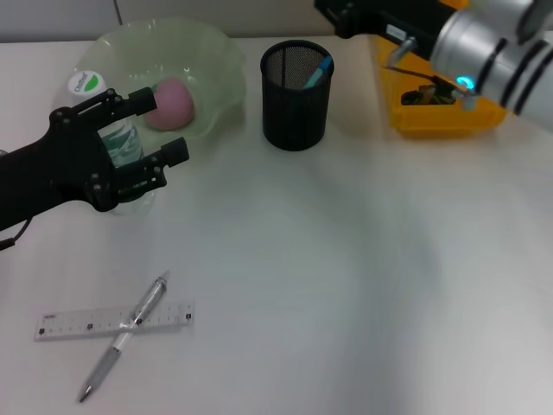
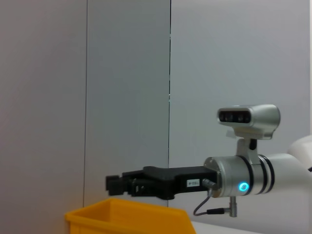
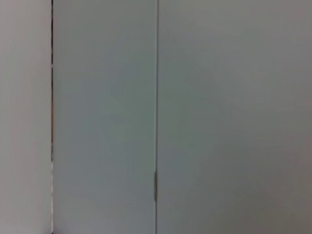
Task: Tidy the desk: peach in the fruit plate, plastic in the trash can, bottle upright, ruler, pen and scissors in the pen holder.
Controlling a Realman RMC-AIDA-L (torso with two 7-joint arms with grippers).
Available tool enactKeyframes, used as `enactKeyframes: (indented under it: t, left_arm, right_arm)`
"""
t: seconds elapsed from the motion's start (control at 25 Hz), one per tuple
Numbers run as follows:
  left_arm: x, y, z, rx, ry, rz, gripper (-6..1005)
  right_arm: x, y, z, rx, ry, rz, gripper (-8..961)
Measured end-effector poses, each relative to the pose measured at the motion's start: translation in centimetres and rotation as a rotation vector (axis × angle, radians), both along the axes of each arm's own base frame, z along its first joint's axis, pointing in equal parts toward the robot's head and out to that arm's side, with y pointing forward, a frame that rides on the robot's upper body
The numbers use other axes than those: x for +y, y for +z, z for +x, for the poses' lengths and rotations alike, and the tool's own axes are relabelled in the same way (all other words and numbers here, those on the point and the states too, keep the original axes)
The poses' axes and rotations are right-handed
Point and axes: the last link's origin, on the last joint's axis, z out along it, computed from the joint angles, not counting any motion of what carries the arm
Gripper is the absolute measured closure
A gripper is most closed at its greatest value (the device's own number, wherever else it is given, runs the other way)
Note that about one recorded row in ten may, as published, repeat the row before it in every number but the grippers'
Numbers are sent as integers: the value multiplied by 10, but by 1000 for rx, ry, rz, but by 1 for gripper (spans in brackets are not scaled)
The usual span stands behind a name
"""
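Note:
My left gripper point(image 1: 158, 127) is open near a clear bottle point(image 1: 123, 145) with a white cap, which stands upright beside the fruit plate point(image 1: 216, 60). A pink peach point(image 1: 171, 104) lies in that green glass plate. The black mesh pen holder point(image 1: 296, 104) holds a blue-handled item point(image 1: 320, 71). A clear ruler point(image 1: 86, 322) lies at the front left with a pen point(image 1: 130, 328) across it. My right arm point(image 1: 484, 47) reaches over the yellow trash can point(image 1: 441, 117). Its gripper point(image 2: 113, 184) shows in the left wrist view, hovering above the can point(image 2: 126, 217).
The ruler and pen lie near the table's front left edge. The plate, pen holder and trash can stand in a row along the back. The right wrist view shows only a grey wall.

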Motion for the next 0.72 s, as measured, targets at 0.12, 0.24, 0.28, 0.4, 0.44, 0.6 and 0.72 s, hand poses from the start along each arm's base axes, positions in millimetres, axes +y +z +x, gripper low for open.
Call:
enactKeyframes:
  t: [0.12,0.24,0.28,0.4,0.44,0.6,0.72]
  left_arm:
    - [-1,-1,0,-4,1,-3,246]
    - [-1,-2,0,-6,2,-10,246]
    - [-2,-3,1,-13,3,-19,246]
    - [-5,-5,5,-41,-5,-52,246]
    - [-6,-5,6,-43,-13,-58,246]
    - [-9,-12,8,-23,-41,-93,246]
    - [-13,-19,9,-2,-58,-121,246]
  right_arm:
    - [-12,15,12,56,7,2,689]
    - [-20,23,19,79,10,2,657]
    - [-24,26,22,84,12,-2,647]
    - [-37,31,31,70,28,-28,615]
    - [-42,32,33,64,33,-41,605]
    - [-58,36,41,37,64,-100,582]
    - [-71,43,45,23,111,-144,579]
